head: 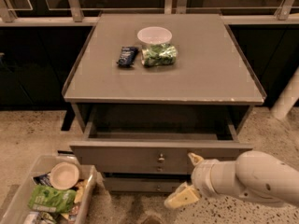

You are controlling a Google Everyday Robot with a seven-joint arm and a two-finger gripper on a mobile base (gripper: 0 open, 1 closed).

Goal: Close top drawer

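Note:
The top drawer (126, 156) is a wide grey box pulled out from under the cabinet top, its inside empty and shadowed. Its flat front panel has a small round metal knob (161, 158) at the centre. My gripper (188, 179) is low at the right, just in front of the panel and right of the knob. Its cream fingers (180, 197) are spread apart, one tip by the panel's upper edge and one lower down, with nothing held. A lower drawer front (140, 185) shows beneath.
On the cabinet top (210, 69) lie a white bowl (154, 35), a green snack bag (160, 54) and a dark packet (127, 56). A clear bin (18, 195) with a bowl and bags stands on the floor at the lower left. A white post (287, 97) stands at the right.

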